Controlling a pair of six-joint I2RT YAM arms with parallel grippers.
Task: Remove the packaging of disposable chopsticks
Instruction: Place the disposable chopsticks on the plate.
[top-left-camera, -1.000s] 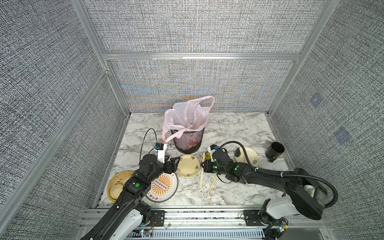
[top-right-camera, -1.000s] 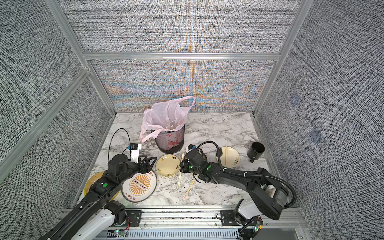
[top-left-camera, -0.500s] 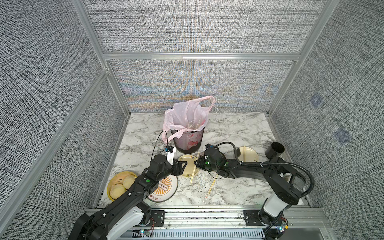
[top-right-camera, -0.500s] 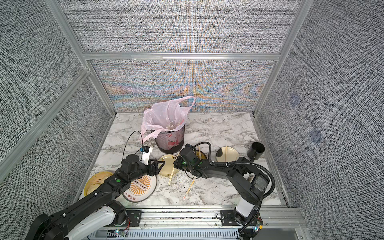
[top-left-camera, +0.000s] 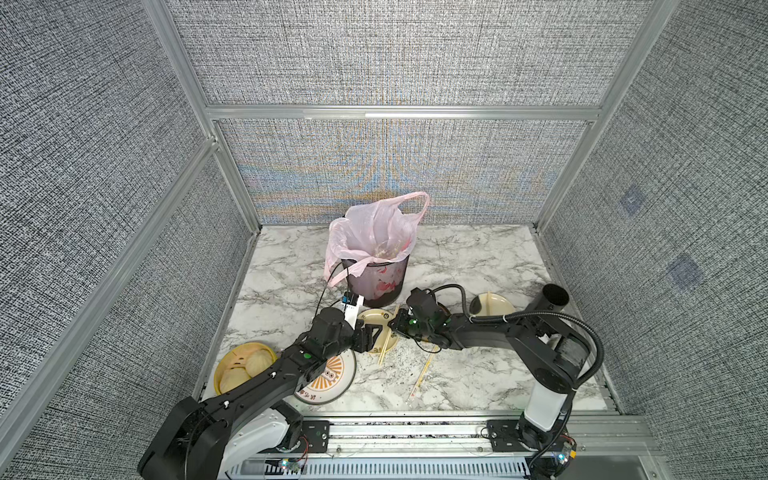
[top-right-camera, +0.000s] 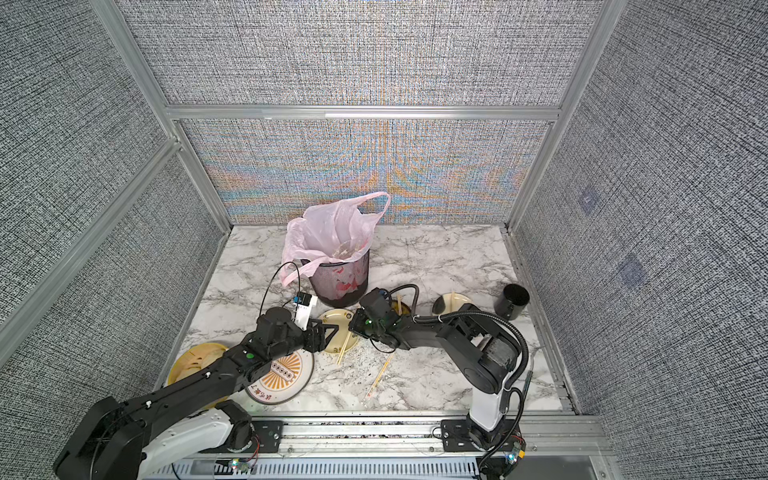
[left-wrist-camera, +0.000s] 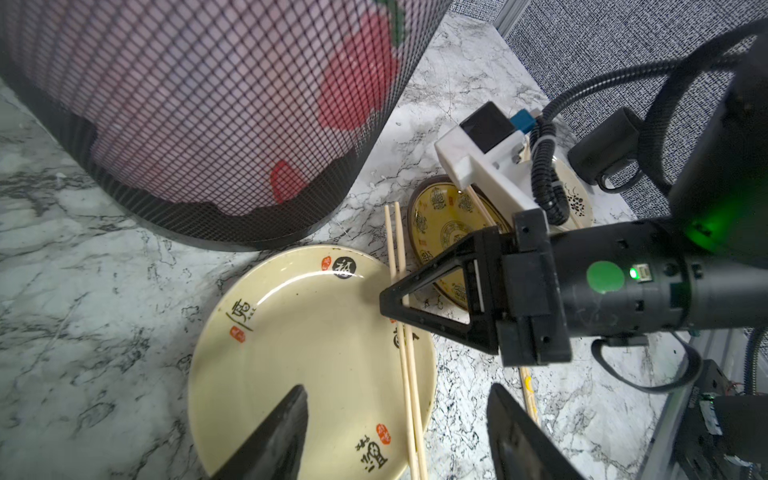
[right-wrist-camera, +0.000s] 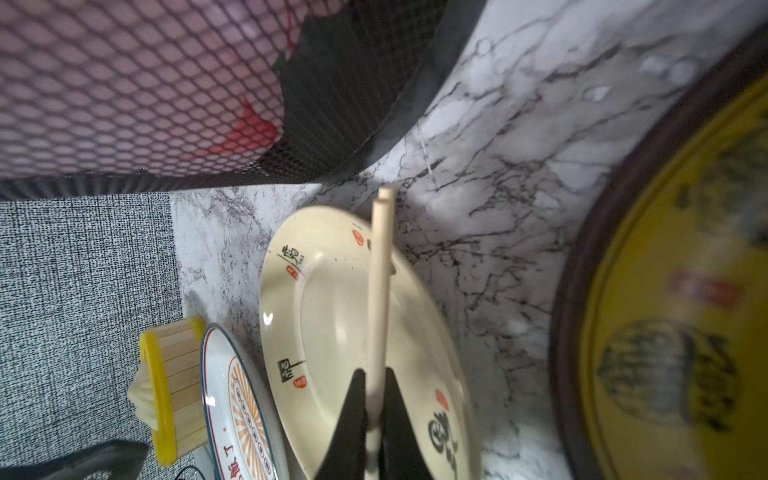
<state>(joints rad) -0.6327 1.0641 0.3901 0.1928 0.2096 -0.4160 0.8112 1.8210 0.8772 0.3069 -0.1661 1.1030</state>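
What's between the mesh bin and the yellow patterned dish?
Left wrist view: the ends of the chopsticks pinched by the right gripper, over the marble table.

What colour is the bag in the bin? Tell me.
Pink bag, clearest in a top view.

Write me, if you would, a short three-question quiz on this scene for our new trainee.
1. True or false: the right gripper is shut on a pair of chopsticks.
2. Over the cream plate, the left gripper is: A) open, B) shut on the plate, C) shut on a spoon.
3. Fill in: the black mesh bin is lined with a ____ plastic bag.
Key: 1 true; 2 A; 3 pink.
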